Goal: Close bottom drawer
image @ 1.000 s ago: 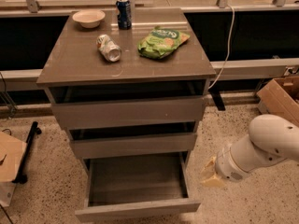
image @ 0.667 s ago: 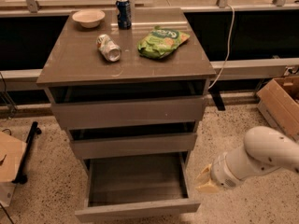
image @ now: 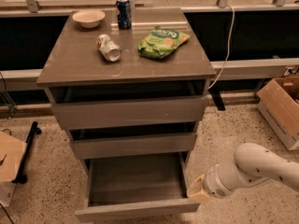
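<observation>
The bottom drawer [image: 136,211] of the grey cabinet [image: 79,62] stands pulled far out, its slim flat front nearest the camera and its inside empty. The two drawers above it sit slightly ajar. My gripper [image: 197,191], at the end of the white arm [image: 261,168] coming from the right, is low by the floor. It is right beside the drawer's right side wall near its front corner; I cannot tell whether it touches.
On the cabinet top are a bowl [image: 88,17], an upright blue can [image: 123,13], a can lying on its side [image: 109,48] and a green snack bag [image: 161,42]. A cardboard box [image: 282,106] stands on the floor at right. A black stand [image: 28,150] and cardboard [image: 7,157] are at left.
The arm has swung down and to the left, bringing the gripper from beside the cabinet to the open drawer's right front corner. The drawer has not moved.
</observation>
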